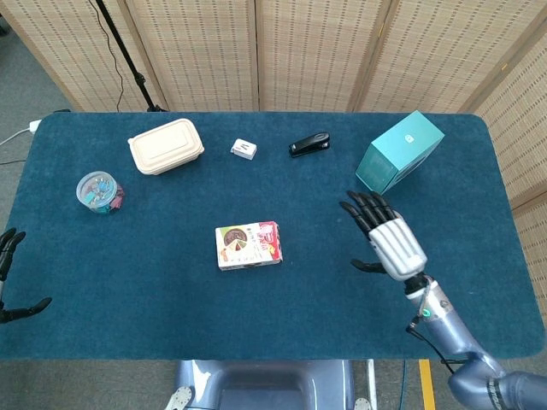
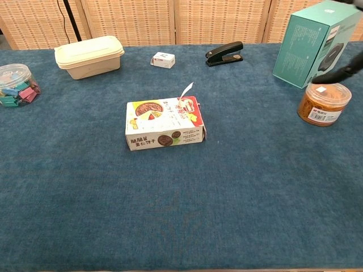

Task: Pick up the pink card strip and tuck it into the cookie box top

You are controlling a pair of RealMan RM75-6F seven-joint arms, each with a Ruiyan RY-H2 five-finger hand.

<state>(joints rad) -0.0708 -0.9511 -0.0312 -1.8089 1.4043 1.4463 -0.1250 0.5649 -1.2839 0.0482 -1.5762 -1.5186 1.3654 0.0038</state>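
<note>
The cookie box lies flat near the middle of the blue table. A thin pale card strip stands curled up from the right end of its top, one end at the box; its pink colour is hard to tell. My right hand hovers well to the right of the box, fingers spread and holding nothing. In the chest view only parts of its dark fingers show, at the right edge. My left hand is mostly cut off at the far left edge, fingers apart.
A brown jar and a teal box stand close to my right hand. A black stapler, a small white box, a cream lunch container and a tub of clips sit along the back and left.
</note>
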